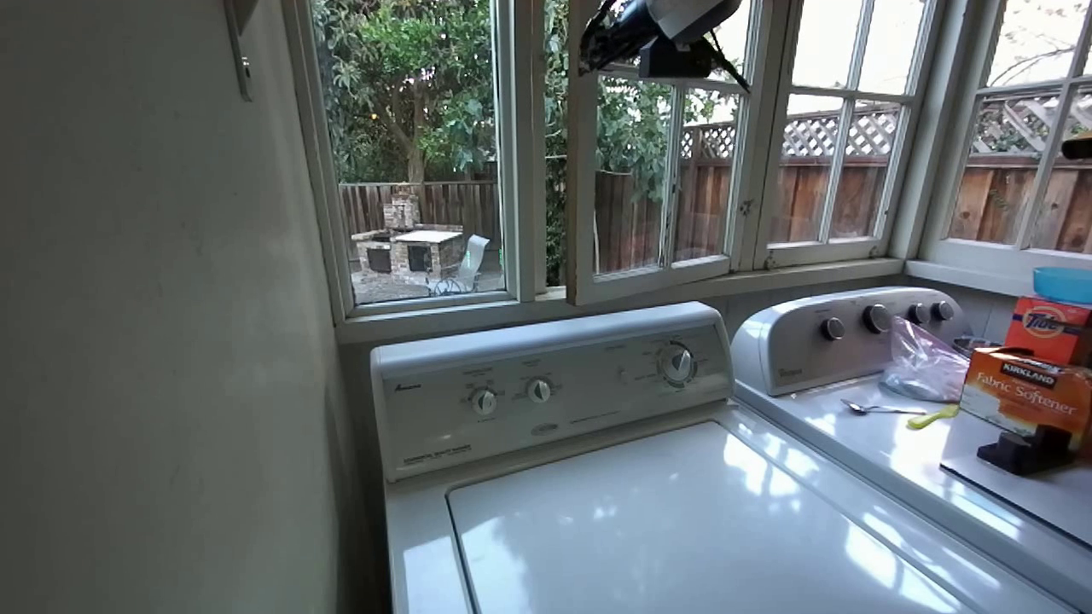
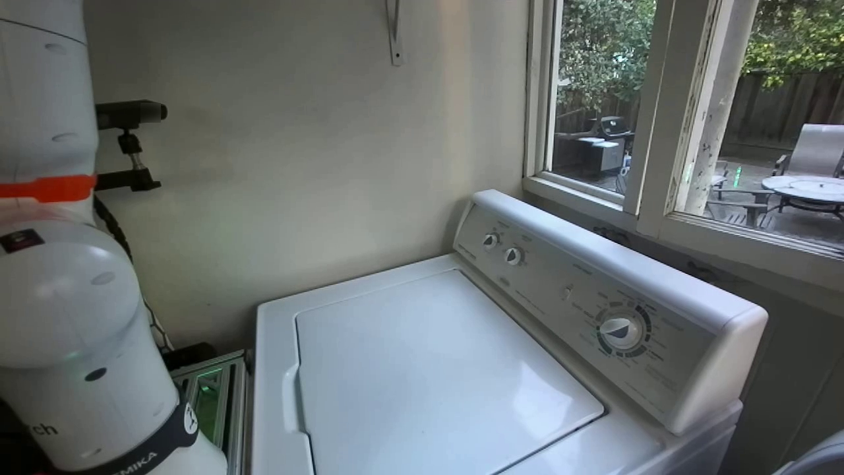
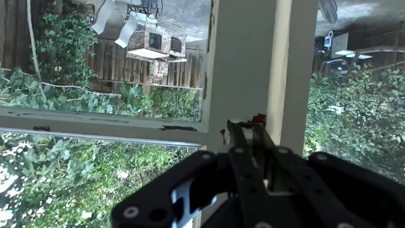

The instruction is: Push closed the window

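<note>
The window is a tall white-framed hinged sash (image 1: 670, 170), ajar inward; greenery shows between its free edge and the post. It also shows in an exterior view (image 2: 671, 119), cut off at the right. In the upside-down wrist view its wide side stile (image 3: 242, 69) has chipped paint. My gripper (image 3: 247, 125) has its fingers drawn close together, with a narrow light gap between them. Its tips lie over that stile; whether they touch cannot be told. In an exterior view the gripper (image 1: 590, 60) is dark, high at the sash's free side. Nor can it be told whether my jaws hold the stile's edge.
A fixed pane (image 1: 409, 153) stands beside the sash. A washer (image 1: 597, 512) stands below, its control panel (image 1: 554, 384) near the sill. A second appliance (image 1: 819, 409) carries a Fabric Softener box (image 1: 1024, 392) and a plastic bag (image 1: 921, 367). A wall (image 2: 297, 165) adjoins.
</note>
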`<state>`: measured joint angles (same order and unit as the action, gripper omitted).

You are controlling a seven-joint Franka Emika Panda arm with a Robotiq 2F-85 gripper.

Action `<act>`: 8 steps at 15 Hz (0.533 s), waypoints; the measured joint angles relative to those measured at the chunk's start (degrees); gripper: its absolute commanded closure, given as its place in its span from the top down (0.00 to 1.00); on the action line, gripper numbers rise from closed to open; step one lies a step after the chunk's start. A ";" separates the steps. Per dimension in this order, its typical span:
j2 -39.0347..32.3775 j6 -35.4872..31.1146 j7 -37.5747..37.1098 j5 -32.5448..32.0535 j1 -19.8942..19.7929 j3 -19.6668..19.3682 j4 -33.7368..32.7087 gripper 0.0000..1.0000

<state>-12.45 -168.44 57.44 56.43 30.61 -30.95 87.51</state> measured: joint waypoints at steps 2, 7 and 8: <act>0.55 2.69 -1.69 -0.66 -0.03 -0.71 -0.05 0.03; 2.39 12.66 -16.89 -8.95 -3.86 0.92 -1.16 0.03; 2.44 15.11 -20.47 -10.17 -3.87 0.29 -1.89 0.03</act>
<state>-10.02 -153.33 36.97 46.26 26.74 -30.66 85.62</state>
